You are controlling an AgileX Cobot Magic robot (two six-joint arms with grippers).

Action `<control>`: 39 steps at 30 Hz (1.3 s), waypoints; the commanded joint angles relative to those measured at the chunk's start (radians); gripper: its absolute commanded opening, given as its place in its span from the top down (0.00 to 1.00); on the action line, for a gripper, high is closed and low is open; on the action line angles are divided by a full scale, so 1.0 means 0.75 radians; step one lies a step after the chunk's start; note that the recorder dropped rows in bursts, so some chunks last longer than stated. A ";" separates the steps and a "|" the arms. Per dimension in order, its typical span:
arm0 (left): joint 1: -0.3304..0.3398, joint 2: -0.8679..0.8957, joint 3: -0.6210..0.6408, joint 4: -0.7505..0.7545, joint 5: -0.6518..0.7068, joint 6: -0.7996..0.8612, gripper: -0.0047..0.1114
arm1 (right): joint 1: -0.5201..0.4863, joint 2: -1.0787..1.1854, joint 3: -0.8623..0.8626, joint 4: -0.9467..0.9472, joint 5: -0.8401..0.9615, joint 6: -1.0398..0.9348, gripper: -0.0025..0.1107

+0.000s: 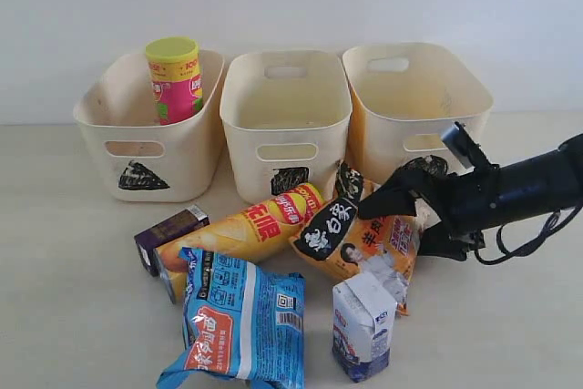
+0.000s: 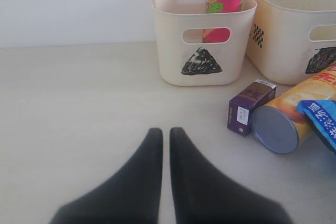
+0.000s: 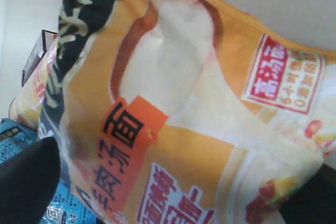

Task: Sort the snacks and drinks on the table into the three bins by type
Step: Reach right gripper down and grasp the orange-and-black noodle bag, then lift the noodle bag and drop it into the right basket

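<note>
My right gripper (image 1: 398, 228) is open, its black fingers spread on either side of the orange-black bag (image 1: 360, 243), which fills the right wrist view (image 3: 173, 108). That bag leans on the lying yellow-orange tube (image 1: 246, 234). The dark purple carton (image 1: 168, 234) sits by the tube's base. In front lie the blue bag (image 1: 241, 321) and the upright white-and-blue carton (image 1: 364, 325). The pink tube (image 1: 173, 79) stands in the left bin (image 1: 109, 134); nothing shows inside the middle bin (image 1: 285, 56) or the right bin (image 1: 455, 79). My left gripper (image 2: 164, 132) is shut with nothing in it, over bare table short of the purple carton (image 2: 249, 106); it is outside the exterior view.
The three bins stand in a row against the white wall. The snacks and cartons crowd the table just in front of the middle bin. The right arm's cable (image 1: 524, 243) hangs near the table at the right. The left wrist view shows the tube's grey end (image 2: 275, 129).
</note>
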 commanded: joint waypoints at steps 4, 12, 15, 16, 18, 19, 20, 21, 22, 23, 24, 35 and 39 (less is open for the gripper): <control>0.005 -0.004 0.005 -0.014 -0.007 -0.009 0.93 | 0.054 0.013 0.004 -0.051 -0.149 -0.030 0.67; 0.005 -0.004 0.005 -0.014 -0.007 -0.009 0.93 | -0.040 -0.015 0.004 -0.051 -0.105 -0.053 0.98; 0.005 -0.004 0.005 -0.014 -0.007 -0.009 0.93 | -0.107 -0.062 0.004 -0.060 0.049 -0.094 0.98; 0.005 -0.004 0.005 -0.014 -0.007 -0.009 0.93 | -0.116 -0.077 0.004 -0.064 0.072 -0.097 0.98; 0.005 -0.004 0.005 -0.014 -0.007 -0.009 0.93 | -0.138 -0.119 0.004 -0.073 0.118 -0.099 0.98; 0.005 -0.004 0.005 -0.014 -0.007 -0.009 0.93 | -0.141 -0.138 0.004 -0.090 0.130 -0.099 0.98; 0.005 -0.004 0.005 -0.014 -0.007 -0.009 0.93 | -0.145 -0.157 0.004 -0.098 0.145 -0.099 0.98; 0.005 -0.004 0.005 -0.014 -0.007 -0.009 0.93 | -0.147 -0.177 0.004 -0.113 0.155 -0.096 0.98; 0.005 -0.004 0.005 -0.014 -0.007 -0.009 0.93 | -0.150 -0.197 0.004 -0.129 0.158 -0.090 0.98; 0.005 -0.004 0.005 -0.014 -0.007 -0.009 0.93 | -0.150 -0.236 0.004 -0.140 0.173 -0.080 0.98; 0.005 -0.004 0.005 -0.014 -0.007 -0.009 0.93 | -0.150 -0.258 0.004 -0.140 0.178 -0.080 0.98; 0.005 -0.004 0.005 -0.014 -0.007 -0.009 0.93 | -0.150 -0.517 -0.098 -0.116 0.119 0.031 0.98; 0.005 -0.004 0.005 -0.014 -0.007 -0.009 0.93 | -0.150 -0.518 -0.222 -0.121 0.023 0.116 0.98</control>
